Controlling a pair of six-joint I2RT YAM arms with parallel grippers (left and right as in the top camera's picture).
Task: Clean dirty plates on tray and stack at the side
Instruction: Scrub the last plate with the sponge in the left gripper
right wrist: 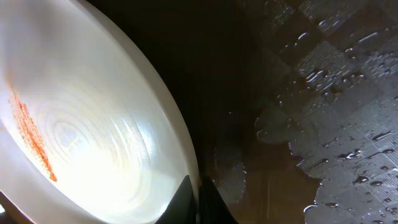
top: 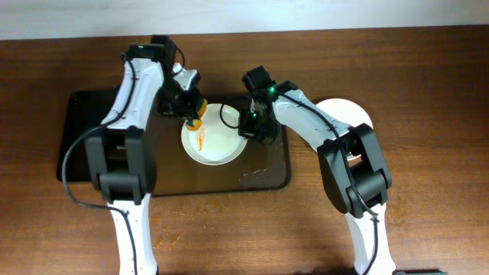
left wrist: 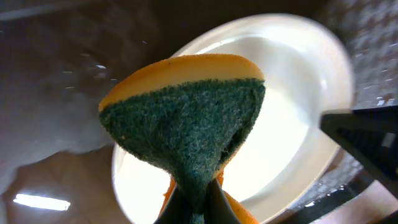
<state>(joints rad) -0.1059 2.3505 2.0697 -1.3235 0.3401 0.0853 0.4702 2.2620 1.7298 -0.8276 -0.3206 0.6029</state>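
A white plate [top: 218, 141] with an orange smear lies on the dark wet tray [top: 92, 137]. My left gripper [top: 191, 114] is shut on an orange sponge with a green scouring side [left wrist: 186, 118], held over the plate's left rim [left wrist: 292, 106]. My right gripper [top: 250, 128] is shut on the plate's right rim [right wrist: 180, 155]; the orange streak [right wrist: 28, 134] shows on the plate's inside. A second white plate [top: 348, 114] sits on the table to the right, partly hidden by my right arm.
The tray surface [right wrist: 336, 81] carries water drops and puddles to the right of the plate. The brown wooden table [top: 428, 92] surrounds the tray.
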